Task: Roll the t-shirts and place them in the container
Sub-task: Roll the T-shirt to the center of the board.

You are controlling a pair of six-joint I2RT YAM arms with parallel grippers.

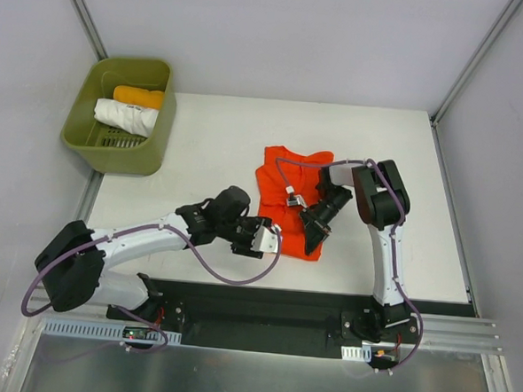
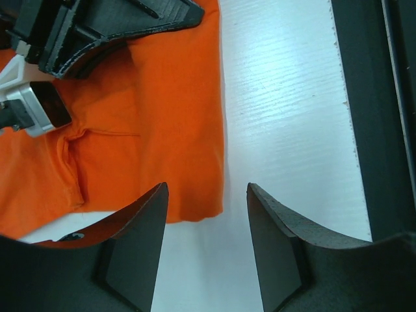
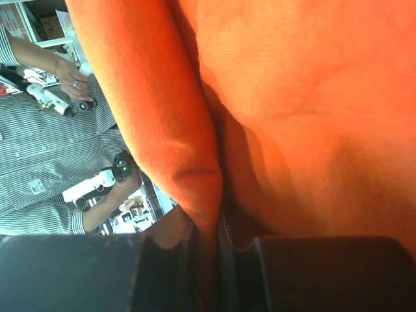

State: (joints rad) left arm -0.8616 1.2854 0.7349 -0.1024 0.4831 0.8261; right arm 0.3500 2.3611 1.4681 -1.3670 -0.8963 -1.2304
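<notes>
Open table [image 1: 202, 148] from the green basket [image 1: 113, 156] across to the red-orange t-shirt [image 1: 285, 175], plus bare strips right of the shirt and behind its collar; walls [image 1: 298, 38] close off the left, far and right sides. Near hem is crowded: left jaws, spread over the shirt's near-left corner, sit just beside the right jaws clamped on a shirt fold, the right arm [image 1: 381, 199] hangs by the shirt's right edge, and a purple cable [image 1: 238, 281] loops close by. Basket's far half is taken by the white t-shirt [image 1: 124, 116] and yellow-orange t-shirt [image 1: 139, 96].
</notes>
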